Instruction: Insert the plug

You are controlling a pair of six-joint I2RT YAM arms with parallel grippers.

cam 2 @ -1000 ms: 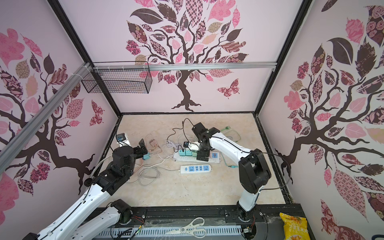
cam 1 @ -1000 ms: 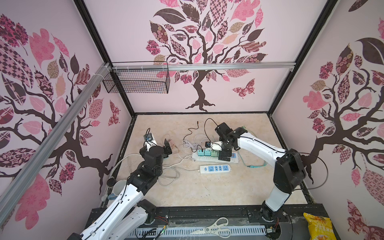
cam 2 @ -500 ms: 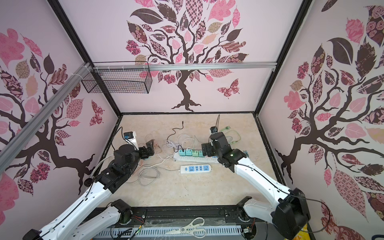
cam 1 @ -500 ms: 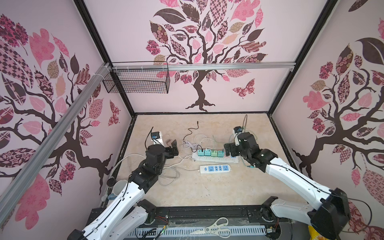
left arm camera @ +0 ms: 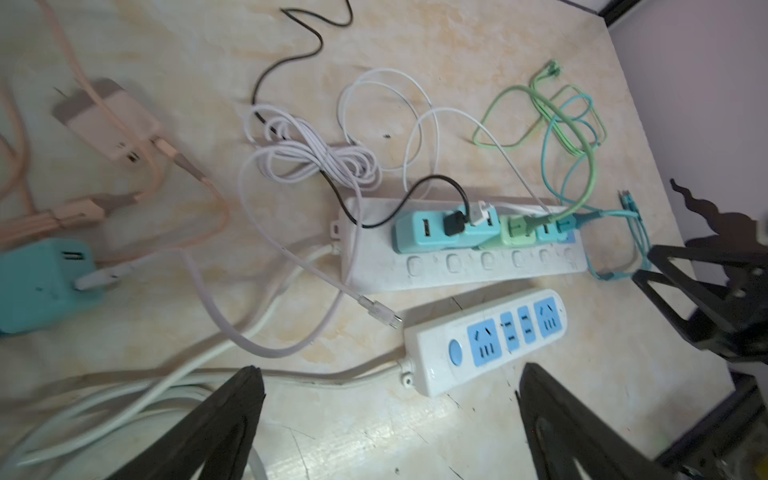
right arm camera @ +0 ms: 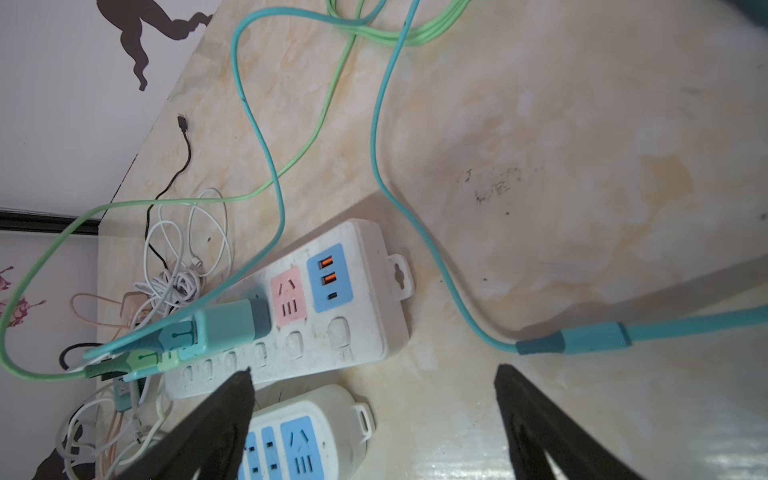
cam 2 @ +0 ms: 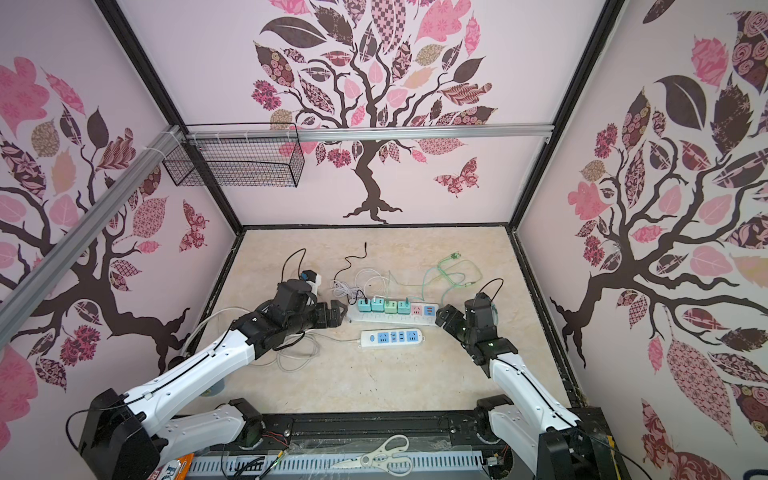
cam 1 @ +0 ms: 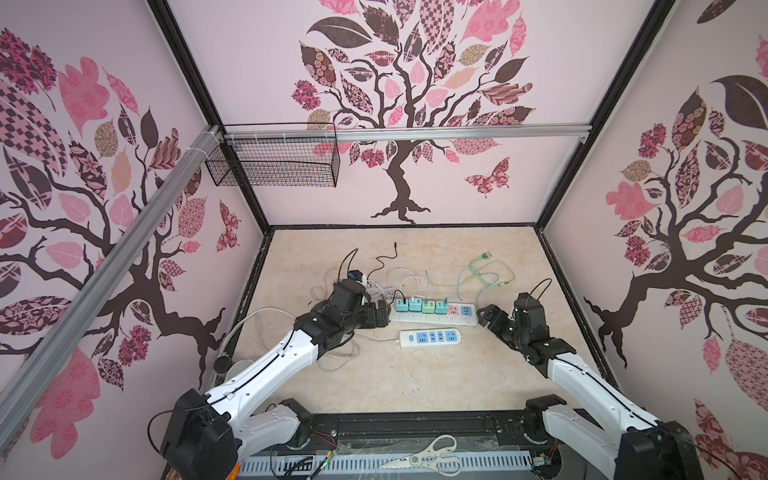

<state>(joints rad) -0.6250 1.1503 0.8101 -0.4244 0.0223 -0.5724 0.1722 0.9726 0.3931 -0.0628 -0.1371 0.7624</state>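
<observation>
Pick-up step: left gripper and right gripper gape empty; next, likely pinch the loose plug for the pink socket.

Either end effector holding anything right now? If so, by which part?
Nothing held: the left end effector and the right end effector are both open and empty, near opposite ends of the long power strip.

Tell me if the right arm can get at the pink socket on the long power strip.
Probably yes. The right claw hangs open just off that end of the long power strip, and the pink socket lies bare; only the teal adapter beside it crowds one side.
</observation>
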